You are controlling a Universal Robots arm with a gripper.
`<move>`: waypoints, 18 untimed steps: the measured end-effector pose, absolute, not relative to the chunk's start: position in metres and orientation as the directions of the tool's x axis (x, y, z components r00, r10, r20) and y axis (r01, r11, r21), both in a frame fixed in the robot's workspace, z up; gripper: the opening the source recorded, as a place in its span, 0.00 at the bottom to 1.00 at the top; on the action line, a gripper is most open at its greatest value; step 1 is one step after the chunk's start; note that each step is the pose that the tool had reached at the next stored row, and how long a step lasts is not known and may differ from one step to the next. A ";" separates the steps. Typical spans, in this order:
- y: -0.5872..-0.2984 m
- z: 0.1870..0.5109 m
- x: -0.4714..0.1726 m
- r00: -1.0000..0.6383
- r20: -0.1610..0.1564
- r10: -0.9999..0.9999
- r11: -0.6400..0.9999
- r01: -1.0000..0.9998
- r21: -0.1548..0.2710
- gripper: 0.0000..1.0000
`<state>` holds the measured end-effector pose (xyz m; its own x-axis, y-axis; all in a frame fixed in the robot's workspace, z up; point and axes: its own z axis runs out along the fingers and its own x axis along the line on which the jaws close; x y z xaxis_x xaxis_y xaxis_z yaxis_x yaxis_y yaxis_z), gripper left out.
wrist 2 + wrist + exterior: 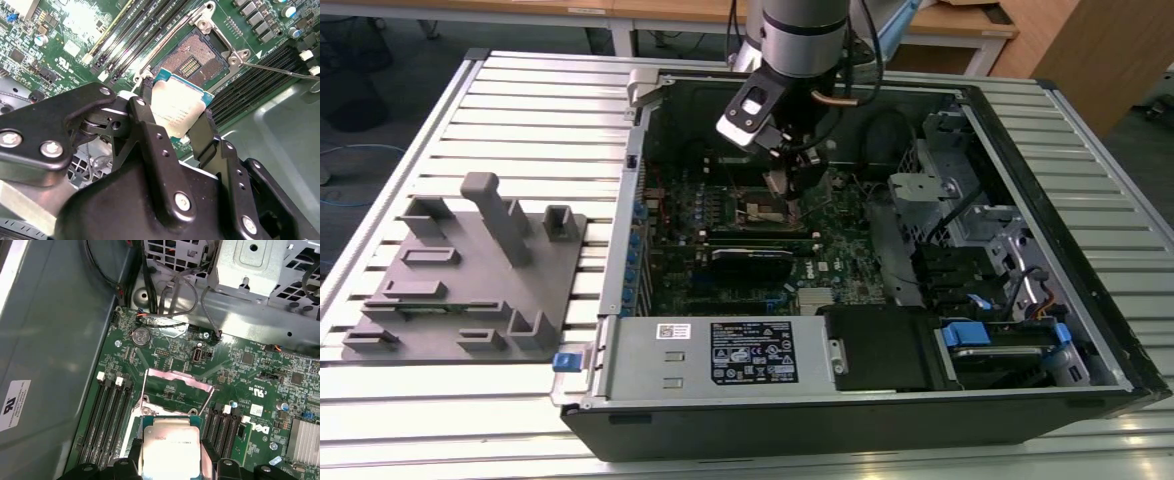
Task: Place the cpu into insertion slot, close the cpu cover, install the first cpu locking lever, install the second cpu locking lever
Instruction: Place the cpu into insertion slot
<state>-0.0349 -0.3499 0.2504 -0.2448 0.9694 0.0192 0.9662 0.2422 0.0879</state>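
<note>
Clearly you're at step one — the gripper (176,102) clamps the cpu (175,115) just above the bare insertion slot (192,62), the cpu cover (172,375) stands raised; seating, closing and locking all remain.

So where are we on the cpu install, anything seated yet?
Nothing seated yet. Done: the cpu cover stands open and the insertion slot is bare, pins showing. In hand: the hand grips the cpu by two edges, close to the slot but not in it. Left: cpu into the slot, cover down, both locking levers; one lever sticks out clear of the slot.
</note>
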 end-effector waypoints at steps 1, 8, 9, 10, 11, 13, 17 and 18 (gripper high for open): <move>-0.350 0.250 -0.035 -0.245 0.019 0.969 0.242 0.966 0.088 0.54; -0.350 0.250 -0.035 -0.176 0.019 0.984 0.173 0.981 0.088 0.54; -0.350 0.250 -0.035 -0.158 0.019 0.987 0.156 0.984 0.088 0.54; -0.350 0.250 -0.035 -0.140 0.019 0.990 0.138 0.987 0.088 0.54; -0.350 0.249 -0.035 -0.121 0.019 0.992 0.119 0.989 0.088 0.54; -0.350 0.249 -0.035 -0.101 0.019 0.995 0.099 0.991 0.088 0.54; -0.350 0.249 -0.035 -0.101 0.019 0.995 0.099 0.991 0.088 0.54; -0.350 0.249 -0.035 -0.101 0.019 0.995 0.099 0.991 0.088 0.54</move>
<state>-0.0350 -0.3499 0.2494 -0.1007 0.9947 0.0193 0.9912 0.0987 0.0879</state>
